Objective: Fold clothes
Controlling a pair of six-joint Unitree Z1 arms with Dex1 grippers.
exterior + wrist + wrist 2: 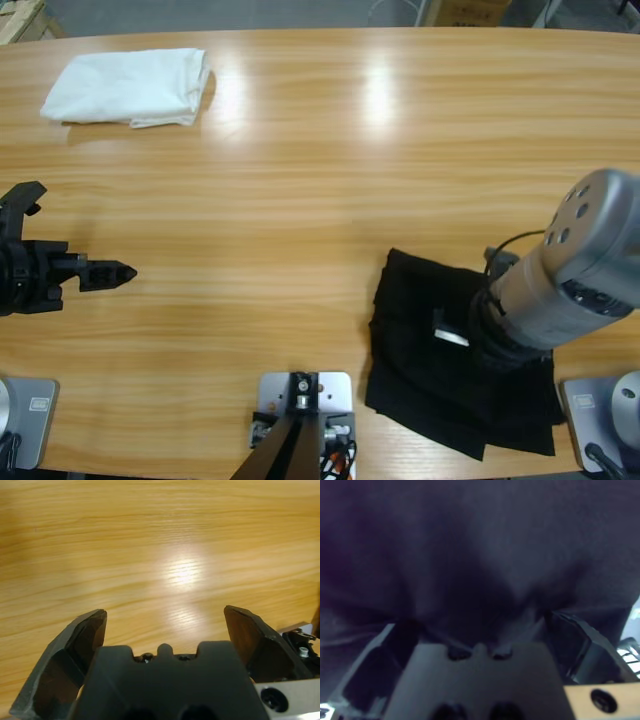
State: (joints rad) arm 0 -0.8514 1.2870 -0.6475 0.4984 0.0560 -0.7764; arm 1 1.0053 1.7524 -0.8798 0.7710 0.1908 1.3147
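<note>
The clothes, a black shirt (420,385), lie folded in a flat stack near the table's front right edge. My right arm reaches down onto the stack and covers its right part in the high view. In the right wrist view the black fabric (480,545) fills the picture, and my right gripper (480,625) is pressed into it with jaws apart and cloth bunched between them. My left gripper (125,272) hovers at the far left, pointing right, far from the shirt. The left wrist view shows it (165,612) open over bare wood, holding nothing.
A folded white garment (130,85) lies at the back left of the wooden table (300,180). Bare wood stretches between the two arms. The shirt's lower edge is close to the table's front edge.
</note>
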